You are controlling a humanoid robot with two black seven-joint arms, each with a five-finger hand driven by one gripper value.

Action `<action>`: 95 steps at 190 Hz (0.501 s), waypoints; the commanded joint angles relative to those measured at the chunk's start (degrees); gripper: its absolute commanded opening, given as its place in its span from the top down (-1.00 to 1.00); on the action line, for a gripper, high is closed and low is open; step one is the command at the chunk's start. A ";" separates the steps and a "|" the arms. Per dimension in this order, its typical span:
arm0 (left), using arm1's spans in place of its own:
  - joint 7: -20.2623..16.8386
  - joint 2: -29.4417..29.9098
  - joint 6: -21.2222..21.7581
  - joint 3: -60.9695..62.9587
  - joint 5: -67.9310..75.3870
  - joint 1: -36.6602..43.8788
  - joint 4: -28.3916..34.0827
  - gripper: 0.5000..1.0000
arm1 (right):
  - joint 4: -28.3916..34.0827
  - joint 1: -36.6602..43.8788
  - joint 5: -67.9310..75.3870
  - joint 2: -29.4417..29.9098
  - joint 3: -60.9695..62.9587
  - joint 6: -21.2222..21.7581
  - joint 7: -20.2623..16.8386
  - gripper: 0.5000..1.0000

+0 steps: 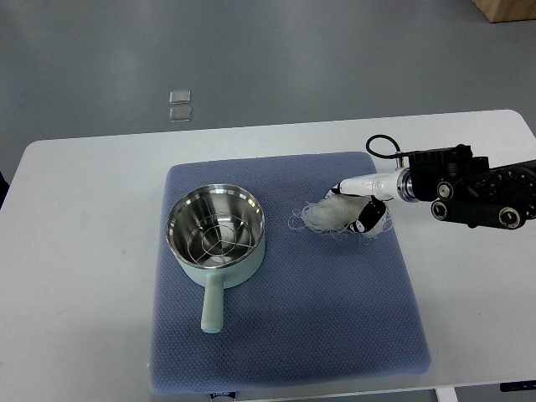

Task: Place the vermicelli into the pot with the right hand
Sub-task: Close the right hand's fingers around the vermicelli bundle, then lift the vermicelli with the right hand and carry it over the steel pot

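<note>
A white table (pixel 84 251) holds a blue mat (pixel 335 318). On the mat sits a pale green pot (pixel 218 237), its steel bowl empty, handle pointing toward the robot. To the right of the pot, well apart from it, lies a loose white bundle of vermicelli (pixel 328 215). The right hand (pixel 362 203) reaches in from the right, its fingers closed around the bundle's far side, probably gripping it to lift. Bare mat between bundle and pot leaves an open path. The left hand is not visible.
</note>
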 commanded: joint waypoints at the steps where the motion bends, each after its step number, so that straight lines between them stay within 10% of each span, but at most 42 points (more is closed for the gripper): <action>1: 0.00 0.00 0.01 0.00 -0.04 0.00 0.09 -1.00 | 0.84 2.27 0.57 -1.83 1.43 0.32 0.00 1.00; 57: 0.00 0.00 -0.08 0.00 0.04 0.00 -0.18 -1.00 | 13.32 21.87 7.43 -9.66 2.75 7.18 -0.08 1.00; 95: 0.00 0.00 -0.08 0.00 0.04 0.00 -0.27 -1.00 | 13.23 29.87 12.79 0.44 1.70 6.56 -0.08 1.00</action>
